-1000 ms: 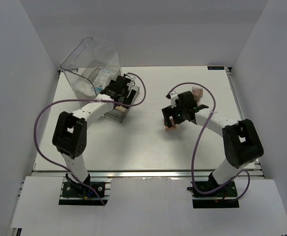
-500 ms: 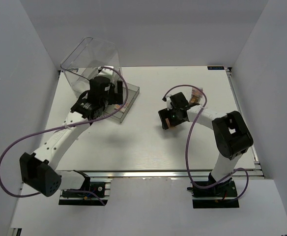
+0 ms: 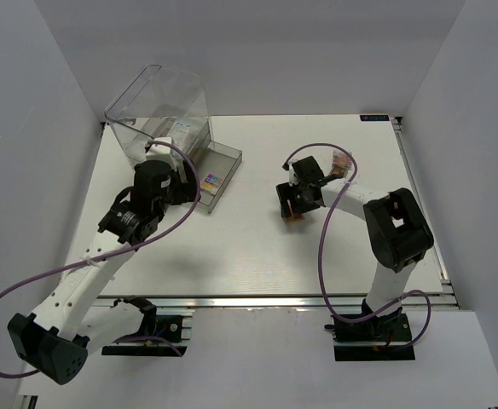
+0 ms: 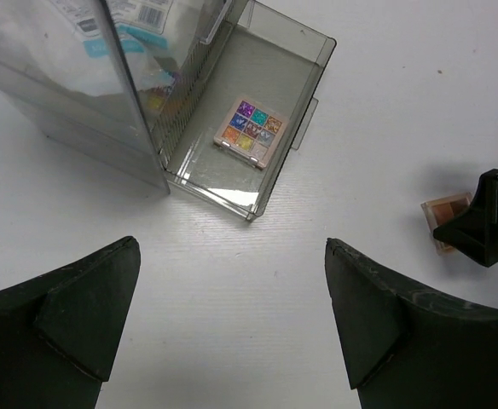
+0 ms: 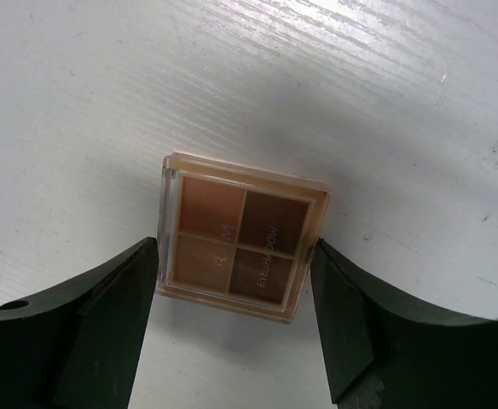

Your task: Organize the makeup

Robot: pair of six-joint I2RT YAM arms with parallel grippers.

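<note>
Right gripper (image 5: 234,264) straddles brown eyeshadow palette (image 5: 240,234), fingers at both side edges; grip uncertain. Left gripper (image 4: 228,281) hangs wide open, empty, over table (image 4: 232,349).

White table (image 3: 249,256), clear drawer box (image 3: 159,106) stood rear left, brown four-pan palette (image 5: 240,237) lay right of centre, tan item (image 3: 343,160) beyond.

Two arms, same build: left arm (image 3: 134,213), right arm (image 3: 394,226).
Links: white, tubular, smooth.
Joint housings: black, boxy, rounded corners.
Left arm's long white link: row of small dark holes along its side.
Thin purple cable (image 3: 322,256) hangs in loose loops beside each arm, from base up to wrist.
Black base plate (image 3: 142,328) under each arm.
Fingers (image 4: 70,328): matte black, thick, wedge-shaped, bevelled inner faces, faint scuffs. Small round hole in one right-arm finger.
</note>
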